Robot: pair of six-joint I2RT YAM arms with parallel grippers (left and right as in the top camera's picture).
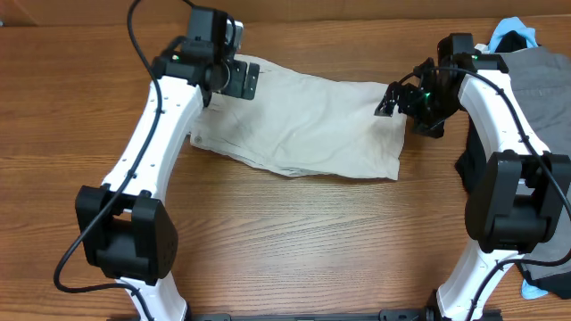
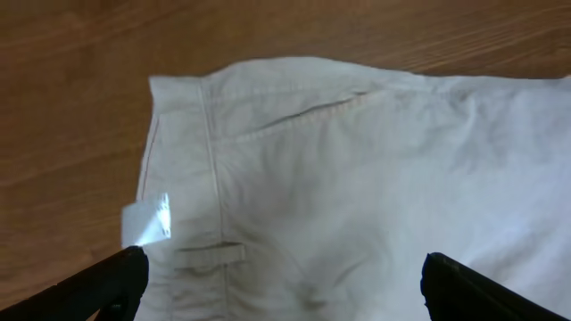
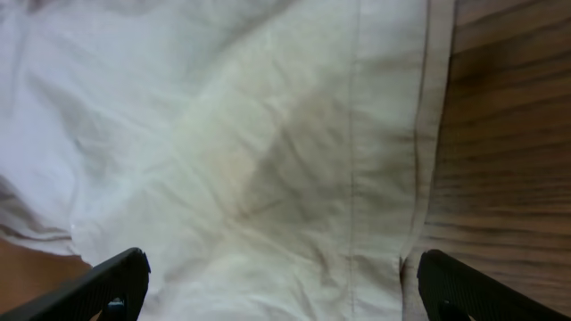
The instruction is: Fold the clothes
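Note:
The pale beige shorts lie flat on the wooden table, waistband end to the left. My left gripper hovers open over the waistband end; its wrist view shows the waistband, a belt loop, the welt pocket and the small white label between its spread fingers. My right gripper is open above the shorts' right hem; its wrist view shows the hem seam between its fingers. Neither holds cloth.
Grey shorts lie at the right table edge with a light blue garment behind them and dark cloth beside the right arm. More blue cloth sits at the front right.

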